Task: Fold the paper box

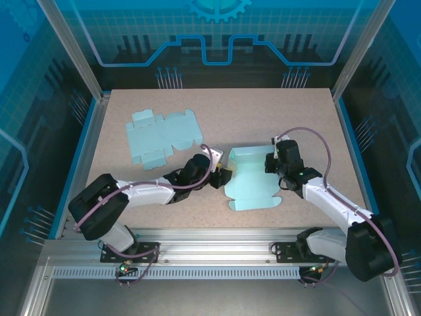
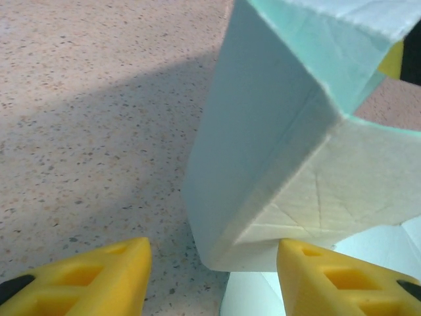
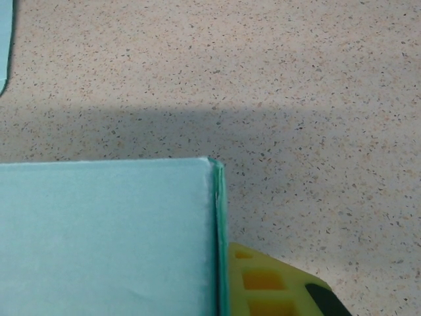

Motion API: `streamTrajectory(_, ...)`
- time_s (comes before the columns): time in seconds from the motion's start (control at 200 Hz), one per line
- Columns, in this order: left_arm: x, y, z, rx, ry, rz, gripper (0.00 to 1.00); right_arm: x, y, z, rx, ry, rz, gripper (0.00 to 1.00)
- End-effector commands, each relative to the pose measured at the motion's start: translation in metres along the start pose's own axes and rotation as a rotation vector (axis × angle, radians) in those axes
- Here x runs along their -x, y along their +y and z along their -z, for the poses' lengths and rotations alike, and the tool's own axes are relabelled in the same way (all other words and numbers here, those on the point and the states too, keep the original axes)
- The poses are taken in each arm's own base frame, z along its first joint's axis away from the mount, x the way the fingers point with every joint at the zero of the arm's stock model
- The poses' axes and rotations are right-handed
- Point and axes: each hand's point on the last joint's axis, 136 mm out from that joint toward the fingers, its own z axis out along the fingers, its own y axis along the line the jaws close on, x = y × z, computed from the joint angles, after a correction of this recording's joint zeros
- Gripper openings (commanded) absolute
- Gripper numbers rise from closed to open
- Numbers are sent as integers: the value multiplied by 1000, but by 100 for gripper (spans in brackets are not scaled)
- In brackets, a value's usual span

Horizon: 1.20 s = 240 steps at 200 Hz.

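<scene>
Left end effector [image 2: 212,260] agape, right end effector [image 1: 276,170] tight on paper box [image 1: 253,187] — long axis near-to-far.

The table [image 1: 263,118] has a flat, speckled beige top, bounded on the left and right sides by a blue edge strip [image 1: 85,148]. Two pale teal paper items lie directly on it. A flat, unfolded box blank [image 1: 161,136] lies in the far-left area. A partly folded paper box [image 1: 253,187] sits near the centre, apart from the blank, with one wall raised along its far edge.
</scene>
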Motion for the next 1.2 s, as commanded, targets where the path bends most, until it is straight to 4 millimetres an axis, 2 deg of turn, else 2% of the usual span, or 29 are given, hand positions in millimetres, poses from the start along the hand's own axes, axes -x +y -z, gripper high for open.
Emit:
streamTrajectory(0.0, 16, -19, -6, -58, -38, -67, 56, 6, 7, 2, 22, -24, -5, 0)
streamTrajectory(0.075, 19, -21, -10, -54, -45, -89, 56, 7, 7, 3, 22, -26, -6, 0)
streamTrajectory(0.145, 23, -15, -13, -13, -57, -105, 55, 6, 7, 3, 22, -25, -5, 0)
streamTrajectory(0.265, 39, -10, -15, 34, -109, -135, 53, 7, 7, 3, 23, -26, -5, 0)
streamTrajectory(0.545, 68, 13, -23, 203, -222, -159, 39, 6, 8, 2, 29, -24, -5, 0)
streamTrajectory(0.71, 81, 16, -27, 307, -277, -217, 30, 4, 10, 1, 41, -16, -4, 0)
streamTrajectory(0.89, 89, 10, -32, 347, -317, -258, 24, 4, 11, -1, 45, -10, -5, 0)
streamTrajectory(1.041, 98, 17, -25, 417, -370, -238, 15, 4, 11, 0, 43, -12, -5, 0)
streamTrajectory(1.196, 105, 36, -13, 552, -416, -177, 6, 4, 13, 0, 52, -11, -5, 0)
